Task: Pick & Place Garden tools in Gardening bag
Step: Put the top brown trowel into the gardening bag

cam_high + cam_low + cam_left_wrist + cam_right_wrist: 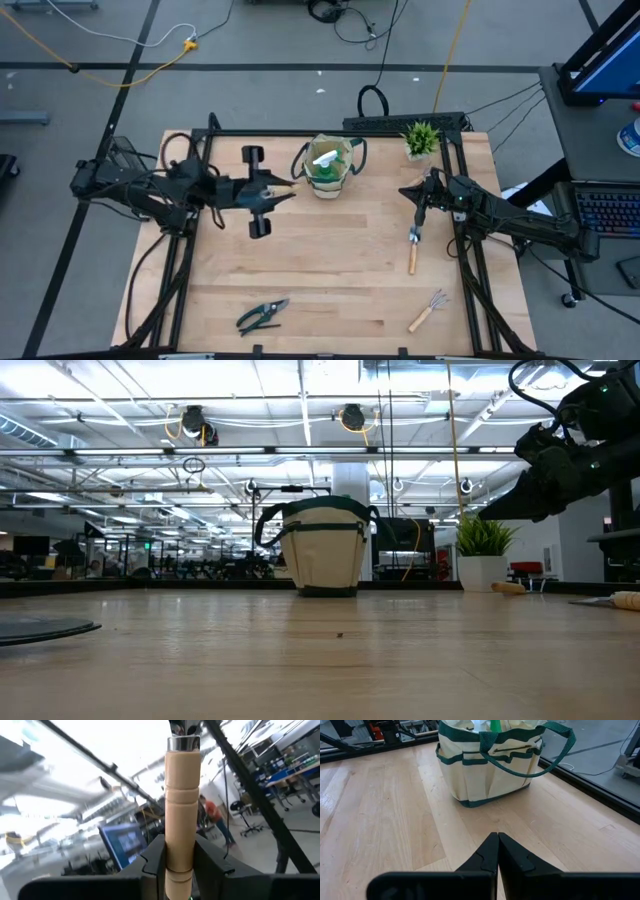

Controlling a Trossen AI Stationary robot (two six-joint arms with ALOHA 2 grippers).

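Two dark arms work over a wooden worktop (320, 270), seen from above. Left end effector (283, 192): raised above the worktop just beside the gardening bag (330, 168), on the bag's left side in the high view. Its fingers (153, 862) are clamped on the wooden handle (181, 805) of a trowel, and the left wrist view shows the handle standing up between them with a metal ferrule (183, 743) at its far end; the trowel's blade cannot be made out. Right end effector (421, 192): held above the worktop to the right of the bag, its two fingers (487, 855) pressed together with nothing between them, pointing toward the bag in the right wrist view.

Gardening bag: a beige fabric tote with dark green trim and loop handles, standing upright near the far edge of the worktop; a green spray bottle (328, 160) with a white top shows inside its mouth. A potted plant (421, 138) stands near the far right corner, well apart from the bag.

Tools lying on the worktop: a second wooden-handled trowel (413, 248) just below the right end effector in the high view; a hand rake (428, 311) near the front right; pruning shears (262, 316) near the front edge, left of centre.
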